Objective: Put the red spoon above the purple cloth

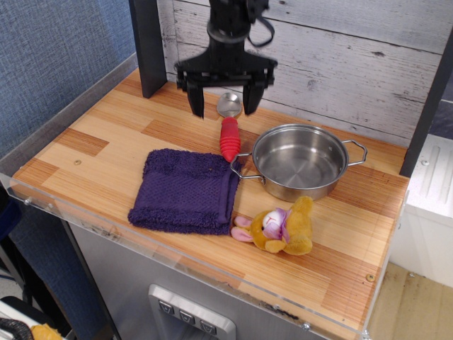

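Note:
The red spoon [228, 134] lies on the wooden table just beyond the far right corner of the purple cloth [186, 190]. Its ribbed red handle points toward the cloth and its shiny metal bowl points toward the back wall. The cloth lies folded flat at the front left of the table. My gripper [222, 108] hangs open above the spoon's bowl, its two black fingers spread on either side of it. It holds nothing.
A steel pot [300, 161] with two handles stands right of the spoon, its near handle close to the cloth's corner. A small plush bunny [281, 227] lies in front of the pot. A black post [146, 46] stands at the back left.

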`<state>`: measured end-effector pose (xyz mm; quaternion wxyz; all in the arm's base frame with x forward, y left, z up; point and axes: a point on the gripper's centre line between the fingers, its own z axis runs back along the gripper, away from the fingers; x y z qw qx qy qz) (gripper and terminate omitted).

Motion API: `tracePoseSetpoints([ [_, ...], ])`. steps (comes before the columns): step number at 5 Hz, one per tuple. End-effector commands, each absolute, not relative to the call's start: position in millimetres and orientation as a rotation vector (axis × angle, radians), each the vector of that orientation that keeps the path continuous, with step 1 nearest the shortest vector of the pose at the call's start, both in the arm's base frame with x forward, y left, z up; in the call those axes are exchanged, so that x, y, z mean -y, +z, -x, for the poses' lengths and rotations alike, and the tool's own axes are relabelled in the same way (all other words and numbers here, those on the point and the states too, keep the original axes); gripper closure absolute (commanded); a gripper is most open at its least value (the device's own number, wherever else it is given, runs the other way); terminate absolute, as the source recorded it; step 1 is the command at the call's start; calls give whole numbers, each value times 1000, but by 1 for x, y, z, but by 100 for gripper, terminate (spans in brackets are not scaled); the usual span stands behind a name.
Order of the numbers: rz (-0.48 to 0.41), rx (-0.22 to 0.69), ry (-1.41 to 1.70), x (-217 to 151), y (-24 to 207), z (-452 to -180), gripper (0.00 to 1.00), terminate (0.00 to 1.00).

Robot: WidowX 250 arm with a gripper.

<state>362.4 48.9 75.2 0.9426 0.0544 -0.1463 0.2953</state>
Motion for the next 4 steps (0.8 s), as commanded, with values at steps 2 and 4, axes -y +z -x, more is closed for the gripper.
tracePoseSetpoints([
  [2,-81,419,653,-41,153,-308,0,0],
  [4,-81,419,653,-41,153,-308,0,100],
])
